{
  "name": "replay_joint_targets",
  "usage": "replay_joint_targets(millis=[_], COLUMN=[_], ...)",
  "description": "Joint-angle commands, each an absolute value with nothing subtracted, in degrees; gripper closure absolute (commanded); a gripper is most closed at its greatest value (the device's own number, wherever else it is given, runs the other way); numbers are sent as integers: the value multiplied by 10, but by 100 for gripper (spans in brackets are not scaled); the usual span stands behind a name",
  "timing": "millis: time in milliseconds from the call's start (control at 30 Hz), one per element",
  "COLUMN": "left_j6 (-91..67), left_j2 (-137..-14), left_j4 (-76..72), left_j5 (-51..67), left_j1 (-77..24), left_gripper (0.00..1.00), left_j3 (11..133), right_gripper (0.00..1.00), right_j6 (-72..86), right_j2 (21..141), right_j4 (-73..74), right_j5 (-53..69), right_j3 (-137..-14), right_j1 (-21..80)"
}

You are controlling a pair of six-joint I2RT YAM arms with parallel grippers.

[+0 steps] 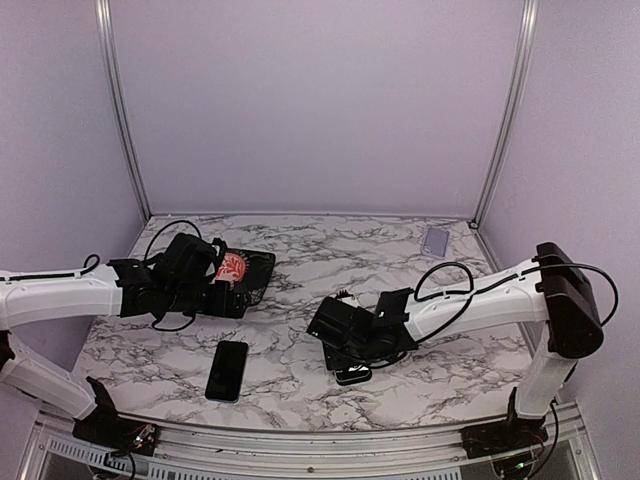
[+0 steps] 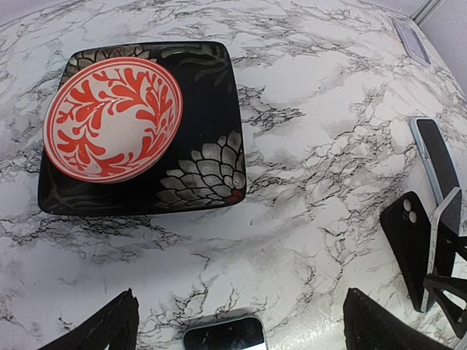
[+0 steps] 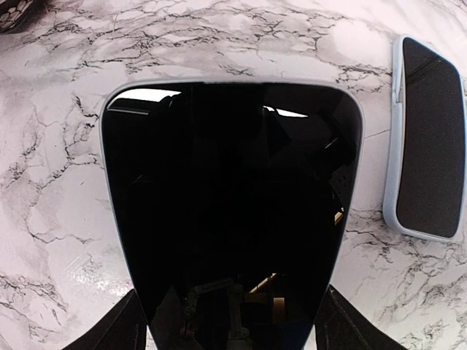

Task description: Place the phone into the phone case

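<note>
Right claw (image 3: 230, 332) is low over the marble table (image 3: 219, 44), and the phone (image 3: 230, 204) sits dead between my two fingers (image 3: 113, 332), glass face up toward my wrist, its far end running out ahead of the tips. The fingers are spread to the phone's width, one at each long edge, but whether they press it or merely flank it I cannot tell from here. Just beneath the held phone lies what I take for the phone case (image 3: 427, 138): black, with camera holes. My reading is that the phone is a stiff, flat slab, fairly heavy for its size, with slick glass and a smooth rim. It wants a hold across the long edges near the middle, never on the screen, and firm enough that it doesn't skate. The case looks lighter and springier, and it may slide when pushed. Left claw (image 2: 241, 313) hangs wide apart and empty, with a second phone (image 2: 222, 337) just under it on the near side. The black plate (image 2: 211, 87) with the red-patterned bowl (image 2: 113, 120) lies ahead and to its left.
</note>
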State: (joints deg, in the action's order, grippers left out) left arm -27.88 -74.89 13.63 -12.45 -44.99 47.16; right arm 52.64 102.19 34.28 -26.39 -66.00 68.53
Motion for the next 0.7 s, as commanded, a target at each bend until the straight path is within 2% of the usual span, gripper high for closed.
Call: replay_joint_targets(millis=[0, 667], left_j6=[-273, -270], left_j2=[-757, -770], left_j4=[149, 149], left_j5=[-121, -118], left_j1=[-447, -447], left_gripper=[1, 1], left_j3=[492, 498], right_gripper=[100, 100], right_j6=[559, 535], right_j2=[1010, 1006], right_j4=[324, 331], right_j5=[-304, -272], right_j3=[-665, -628], right_j1=[685, 682])
